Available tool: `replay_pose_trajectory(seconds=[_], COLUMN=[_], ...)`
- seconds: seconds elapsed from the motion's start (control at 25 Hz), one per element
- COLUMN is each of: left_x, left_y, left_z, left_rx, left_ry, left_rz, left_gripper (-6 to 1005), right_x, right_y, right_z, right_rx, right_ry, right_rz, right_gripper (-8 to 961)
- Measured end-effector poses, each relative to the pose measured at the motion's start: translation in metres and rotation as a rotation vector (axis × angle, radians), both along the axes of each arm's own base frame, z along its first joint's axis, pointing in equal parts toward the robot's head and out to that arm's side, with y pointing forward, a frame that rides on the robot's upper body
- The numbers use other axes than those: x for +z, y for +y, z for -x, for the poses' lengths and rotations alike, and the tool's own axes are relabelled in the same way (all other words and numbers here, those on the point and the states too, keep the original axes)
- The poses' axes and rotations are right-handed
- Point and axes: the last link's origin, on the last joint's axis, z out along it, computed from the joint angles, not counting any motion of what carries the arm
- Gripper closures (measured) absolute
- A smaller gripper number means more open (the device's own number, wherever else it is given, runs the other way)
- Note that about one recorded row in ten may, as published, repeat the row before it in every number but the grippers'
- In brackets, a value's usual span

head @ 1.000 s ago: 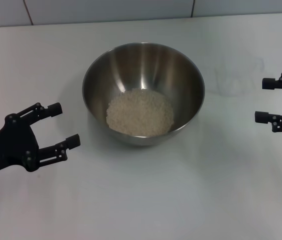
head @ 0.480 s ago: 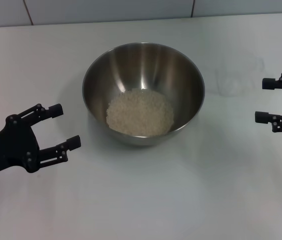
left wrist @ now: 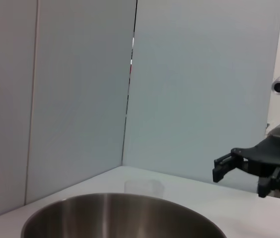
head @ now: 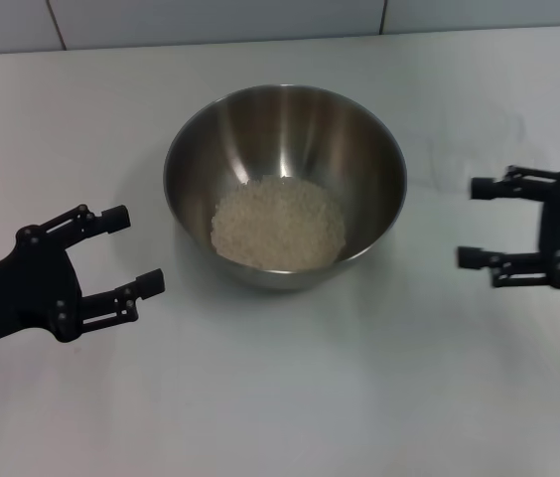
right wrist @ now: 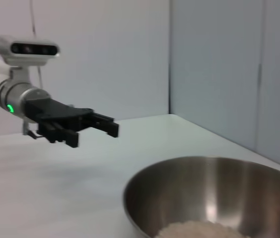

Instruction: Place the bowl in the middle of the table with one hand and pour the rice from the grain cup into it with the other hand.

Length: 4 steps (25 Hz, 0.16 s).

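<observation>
The steel bowl [head: 285, 129] stands in the middle of the white table [head: 280, 397], with a mound of rice [head: 278, 224] in its bottom. The clear grain cup [head: 464, 149] shows only faintly, upright on the table to the right of the bowl and a little behind it; the left wrist view shows the cup [left wrist: 143, 187] beyond the bowl's rim [left wrist: 105, 203]. My left gripper [head: 133, 248] hovers open to the left of the bowl, holding nothing. My right gripper [head: 475, 223] hangs open and empty right of the bowl, just in front of the cup.
A grey panel wall [head: 210, 20] runs along the table's far edge. The right wrist view shows the bowl [right wrist: 204, 193], the rice [right wrist: 199, 230] and, farther off, the left gripper [right wrist: 94, 135]. The left wrist view shows the right gripper [left wrist: 242, 178] farther off.
My right gripper has moved left, closer to the bowl, still open. The left gripper has barely shifted. Bowl and rice are unchanged.
</observation>
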Motion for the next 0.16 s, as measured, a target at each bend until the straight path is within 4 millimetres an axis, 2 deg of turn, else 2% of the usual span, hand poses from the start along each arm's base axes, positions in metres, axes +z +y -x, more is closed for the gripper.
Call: replay_pose_trajectory(seconds=[0.04,0.16], left_x=[-0.0001,-0.0006], left_y=[0.0,-0.0003], left_z=[-0.0002,-0.0007], left_rx=[-0.001,-0.004], left_ry=[0.0,0.001], left_rz=[0.0,0.004], left_gripper=[140,140], right_x=[-0.0075,-0.0135], right_y=[0.0015,0.0031], right_z=[0.0049,0.0086], right_rx=[0.01,0.021], right_ry=[0.003,0.001], right_rz=[0.014,0.03], right_gripper=[137,137])
